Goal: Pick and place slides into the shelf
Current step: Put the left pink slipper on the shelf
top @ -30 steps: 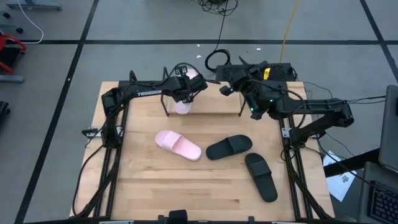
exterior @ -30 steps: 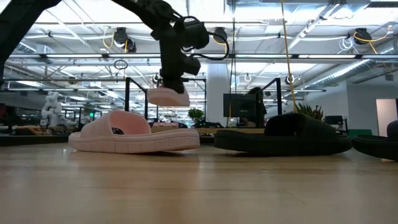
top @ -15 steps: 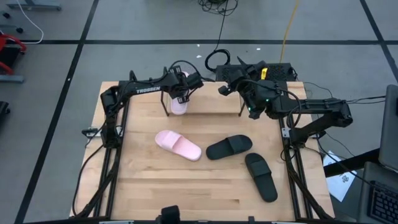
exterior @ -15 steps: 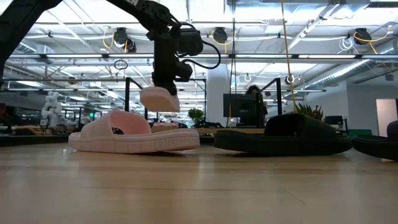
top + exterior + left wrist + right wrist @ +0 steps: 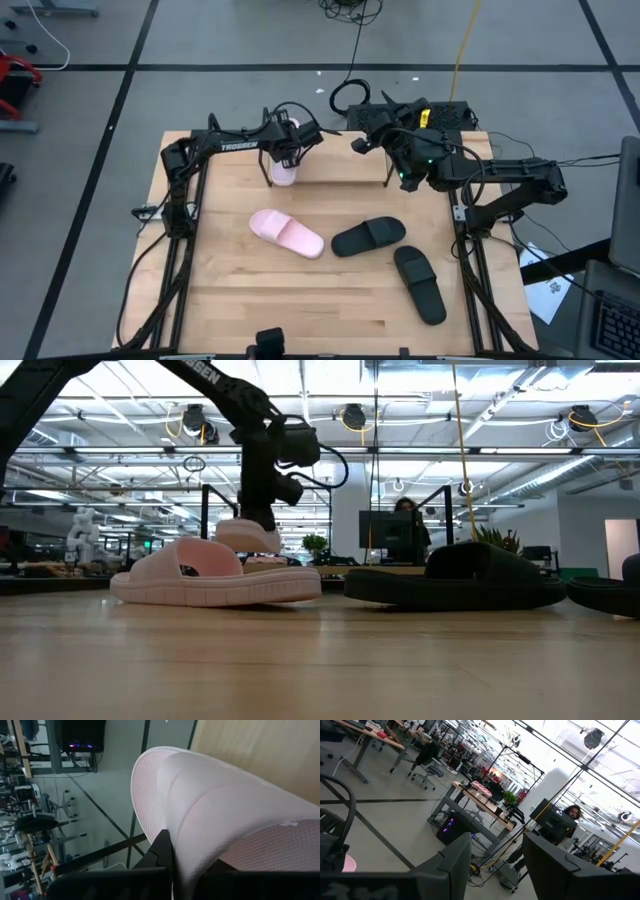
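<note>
Pink slide (image 5: 284, 172) is clamped in your left gripper (image 5: 289, 150) over the shelf (image 5: 330, 168); your right gripper (image 5: 362, 143) waits behind it, fingers apart and empty

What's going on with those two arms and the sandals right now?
Left gripper shut on pink slide, over the shelf. Right gripper open, empty, waiting by the shelf. Three slides on table; nothing blocking.
</note>
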Tool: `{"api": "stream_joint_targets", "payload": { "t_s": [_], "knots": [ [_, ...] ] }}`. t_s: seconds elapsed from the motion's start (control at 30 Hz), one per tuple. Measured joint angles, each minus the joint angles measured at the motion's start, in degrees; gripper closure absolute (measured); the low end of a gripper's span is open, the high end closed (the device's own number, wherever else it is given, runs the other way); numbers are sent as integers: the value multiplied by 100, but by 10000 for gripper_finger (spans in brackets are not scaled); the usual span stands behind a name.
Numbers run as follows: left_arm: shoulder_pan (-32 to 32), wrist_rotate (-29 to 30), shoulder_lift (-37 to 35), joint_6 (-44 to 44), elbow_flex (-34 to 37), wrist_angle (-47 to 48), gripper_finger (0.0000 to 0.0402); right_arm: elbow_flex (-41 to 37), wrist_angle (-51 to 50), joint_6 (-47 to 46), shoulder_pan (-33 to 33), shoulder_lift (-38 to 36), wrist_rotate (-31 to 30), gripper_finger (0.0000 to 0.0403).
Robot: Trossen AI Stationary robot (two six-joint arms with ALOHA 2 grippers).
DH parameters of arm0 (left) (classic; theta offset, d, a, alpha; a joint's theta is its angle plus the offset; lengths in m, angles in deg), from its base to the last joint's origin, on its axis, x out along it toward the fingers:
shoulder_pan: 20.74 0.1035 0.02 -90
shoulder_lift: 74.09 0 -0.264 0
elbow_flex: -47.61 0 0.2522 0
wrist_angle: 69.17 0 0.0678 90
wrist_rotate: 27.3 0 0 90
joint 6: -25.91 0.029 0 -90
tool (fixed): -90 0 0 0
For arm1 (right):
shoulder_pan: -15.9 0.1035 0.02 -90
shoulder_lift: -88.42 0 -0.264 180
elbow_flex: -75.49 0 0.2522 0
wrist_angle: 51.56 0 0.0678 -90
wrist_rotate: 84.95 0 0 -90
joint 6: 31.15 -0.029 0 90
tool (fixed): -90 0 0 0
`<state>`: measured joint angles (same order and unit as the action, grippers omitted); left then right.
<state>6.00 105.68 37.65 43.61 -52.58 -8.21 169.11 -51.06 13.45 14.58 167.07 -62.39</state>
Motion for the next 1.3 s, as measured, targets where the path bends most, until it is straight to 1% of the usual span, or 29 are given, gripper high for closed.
{"api": "stream_joint_targets", "payload": {
  "t_s": [0.27, 0.43, 0.6, 0.9, 1.07, 1.3],
  "knots": [
    [72, -156, -4, 175, 354, -438, 402, 0, 0, -44, 0, 0, 0, 234],
    [72, -267, -4, 207, 483, -544, 401, 0, 0, -61, 0, 0, 0, 234],
    [93, -189, -13, 201, 707, -710, 401, 0, 0, -223, 0, 0, 0, 234],
    [107, -148, -15, 168, 758, -946, 400, 0, -2, -236, 2, 0, 9, 234],
    [111, -192, -15, 168, 758, -964, 382, 0, -2, -330, 2, 0, 13, 234],
    [120, -320, -7, 285, 758, -986, 342, 0, -2, -337, 2, 0, 16, 234]
  ]
}}
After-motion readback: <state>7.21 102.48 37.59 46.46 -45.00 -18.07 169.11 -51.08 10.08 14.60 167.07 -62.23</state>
